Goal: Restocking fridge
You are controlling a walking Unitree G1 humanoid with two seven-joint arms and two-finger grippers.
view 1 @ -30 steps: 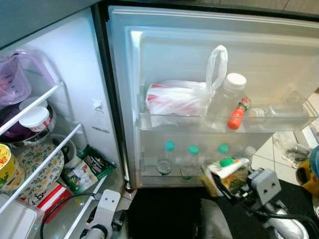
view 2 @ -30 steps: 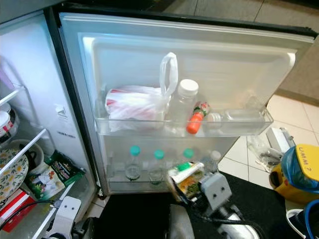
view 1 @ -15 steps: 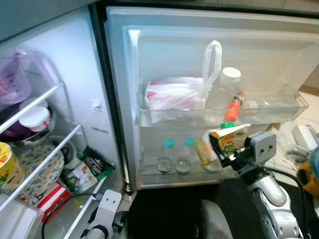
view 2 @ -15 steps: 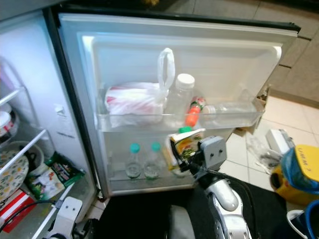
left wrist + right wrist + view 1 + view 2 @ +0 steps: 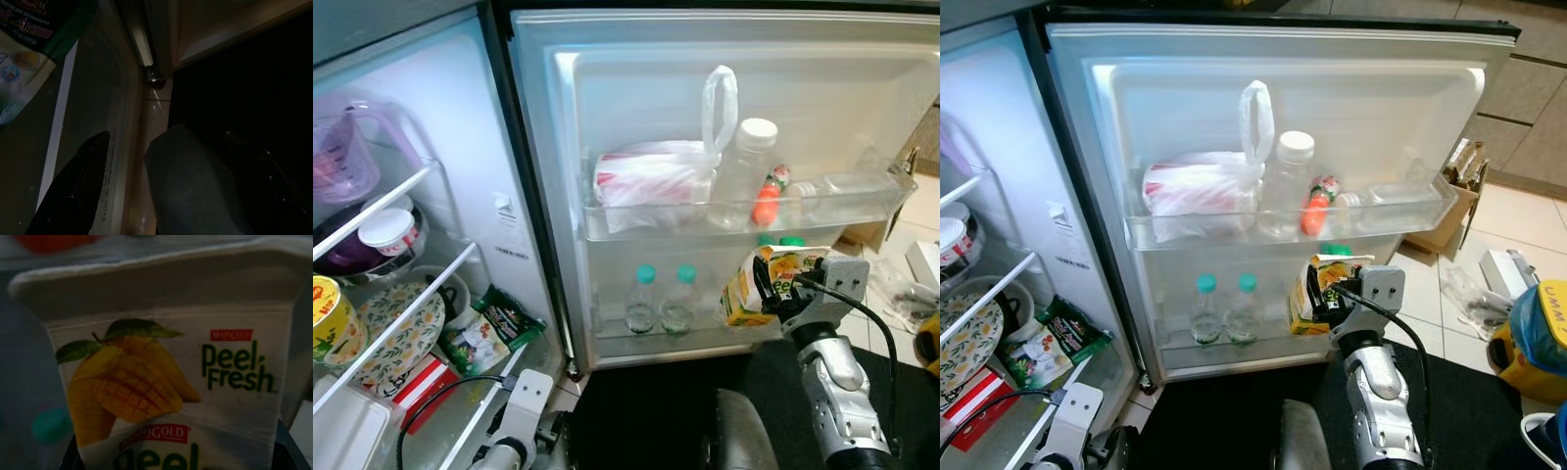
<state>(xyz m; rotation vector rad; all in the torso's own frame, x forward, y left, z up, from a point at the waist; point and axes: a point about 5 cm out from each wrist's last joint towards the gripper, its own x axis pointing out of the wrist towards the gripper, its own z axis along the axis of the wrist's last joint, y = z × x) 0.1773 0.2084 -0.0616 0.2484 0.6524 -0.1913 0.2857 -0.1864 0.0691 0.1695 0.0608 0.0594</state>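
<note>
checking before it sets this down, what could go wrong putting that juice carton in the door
The right gripper holds the mango juice carton just under the upper door shelf, so lifting could knock its top against that shelf. On the lower door shelf, the two green-capped bottles stand close beside the carton; a sideways nudge could topple them. The carton looks slightly tilted, so it may land unevenly.

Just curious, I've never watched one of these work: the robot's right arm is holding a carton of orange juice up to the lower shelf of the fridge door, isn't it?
Nearly. The juice carton in the right gripper is mango, not orange: the right wrist view shows a cut mango printed on it. The rest holds: it is held up to the lower door shelf, beside two green-capped bottles.
</note>
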